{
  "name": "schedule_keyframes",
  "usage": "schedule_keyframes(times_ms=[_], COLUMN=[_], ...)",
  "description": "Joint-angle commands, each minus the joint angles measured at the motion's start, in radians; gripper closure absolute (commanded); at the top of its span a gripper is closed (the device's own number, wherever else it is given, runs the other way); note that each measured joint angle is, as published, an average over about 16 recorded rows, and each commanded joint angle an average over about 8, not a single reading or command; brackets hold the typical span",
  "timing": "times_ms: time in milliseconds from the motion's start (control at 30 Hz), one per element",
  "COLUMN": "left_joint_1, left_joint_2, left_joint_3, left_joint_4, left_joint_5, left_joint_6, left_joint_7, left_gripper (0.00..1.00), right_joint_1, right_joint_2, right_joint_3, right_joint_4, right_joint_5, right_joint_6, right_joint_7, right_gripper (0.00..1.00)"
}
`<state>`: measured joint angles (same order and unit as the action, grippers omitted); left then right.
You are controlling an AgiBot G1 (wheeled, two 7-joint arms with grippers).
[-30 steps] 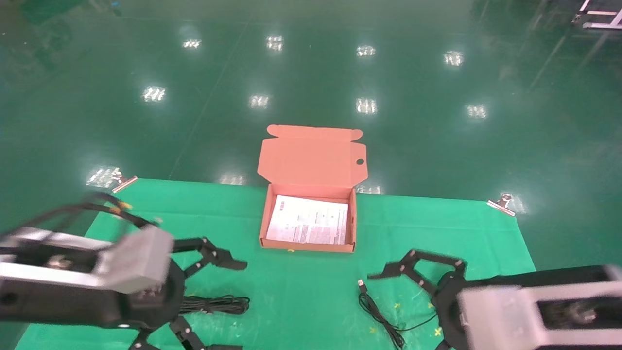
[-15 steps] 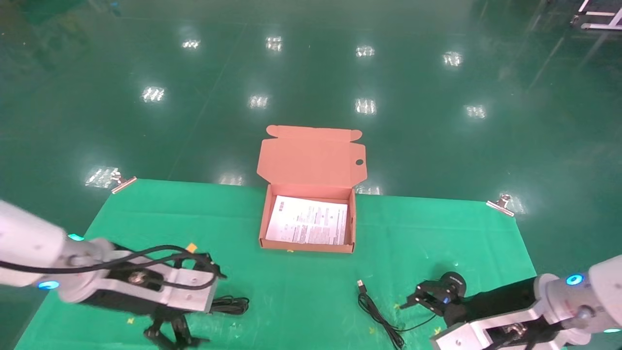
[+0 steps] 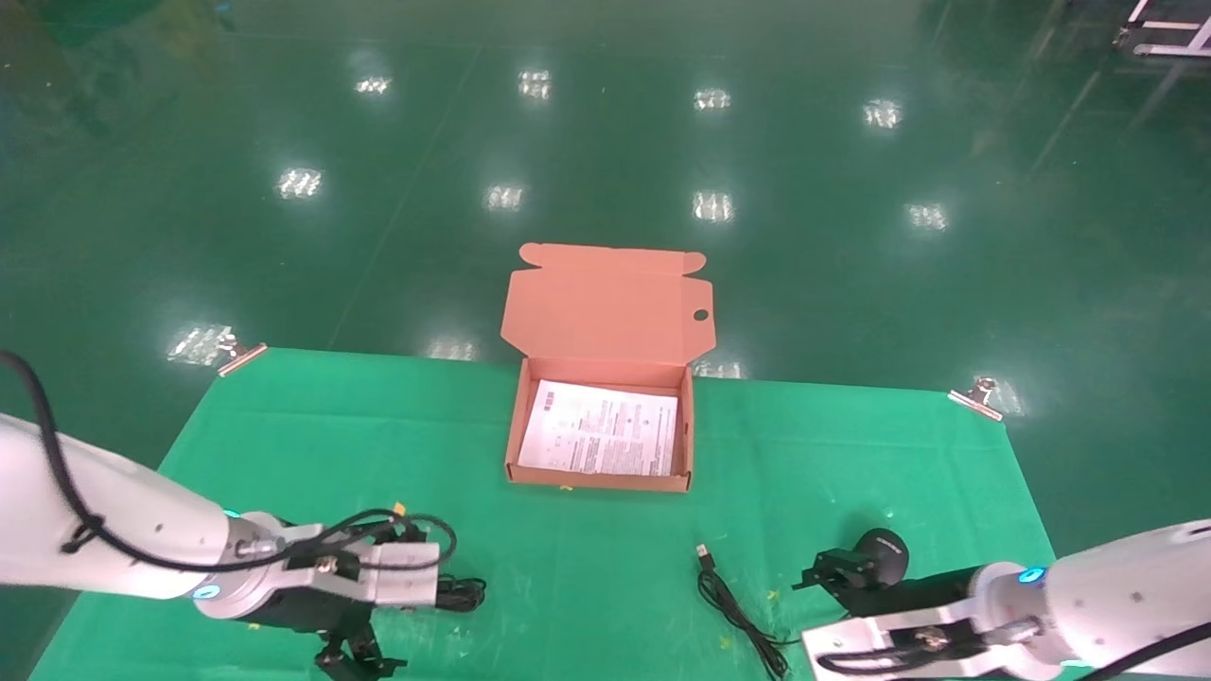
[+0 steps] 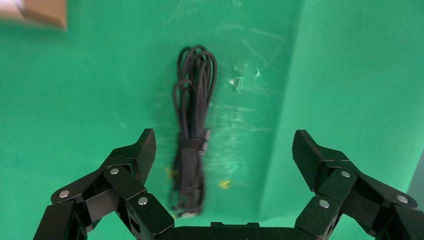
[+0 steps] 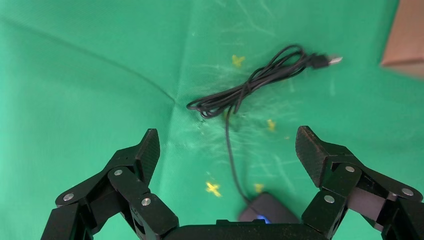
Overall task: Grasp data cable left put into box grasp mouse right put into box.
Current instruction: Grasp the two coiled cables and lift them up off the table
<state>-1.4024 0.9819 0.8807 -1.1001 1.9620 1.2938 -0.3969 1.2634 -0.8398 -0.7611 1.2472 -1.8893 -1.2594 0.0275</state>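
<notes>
Two grippers low over green mat (image 3: 605, 605), both spread wide, holding nothing. Data cable (image 4: 192, 135) — long narrow looped bundle, flat on mat at near left, long axis running left-right across table; left gripper (image 4: 223, 150) straddles bundle, fingers (image 4: 141, 152) clear of it. Mouse (image 5: 267, 210) at near right, partly hidden under right gripper (image 5: 227, 150); cord (image 5: 260, 80) trails toward box (image 3: 605, 478), USB plug leading. Box open at mat centre — leaflet (image 3: 601, 441) inside, lid tilted back.
</notes>
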Motion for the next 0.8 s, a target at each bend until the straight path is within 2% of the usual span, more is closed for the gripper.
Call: schedule_keyframes(times_ms=[33, 267, 567, 600, 800], left_joint_1=[0.009, -0.021, -0.048, -0.049, -0.054], left_joint_2=[0.018, 0.091, 0.148, 0.150, 0.160], left_joint_3=[-0.005, -0.013, -0.014, -0.014, -0.017], left_joint_4=[0.074, 0.304, 0.465, 0.476, 0.532], left_joint_5=[-0.004, -0.010, -0.008, -0.008, -0.011], left_joint_6=[-0.023, -0.094, -0.163, -0.170, -0.193], left_joint_7=[-0.011, 0.071, 0.174, 0.184, 0.225], left_gripper=[0.00, 0.00, 0.00, 0.05, 0.80], right_joint_1=[-0.022, -0.012, 0.020, 0.022, 0.023], right_joint_2=[-0.022, -0.118, -0.211, -0.219, -0.251], right_joint_3=[-0.003, 0.007, 0.002, 0.002, 0.003], right_joint_4=[-0.024, -0.214, -0.386, -0.402, -0.473], right_joint_5=[-0.022, -0.017, -0.036, -0.036, -0.033], right_joint_6=[0.033, 0.087, 0.144, 0.150, 0.179], right_joint_7=[0.046, 0.114, 0.107, 0.103, 0.078], right_gripper=[0.00, 0.00, 0.02, 0.10, 0.85])
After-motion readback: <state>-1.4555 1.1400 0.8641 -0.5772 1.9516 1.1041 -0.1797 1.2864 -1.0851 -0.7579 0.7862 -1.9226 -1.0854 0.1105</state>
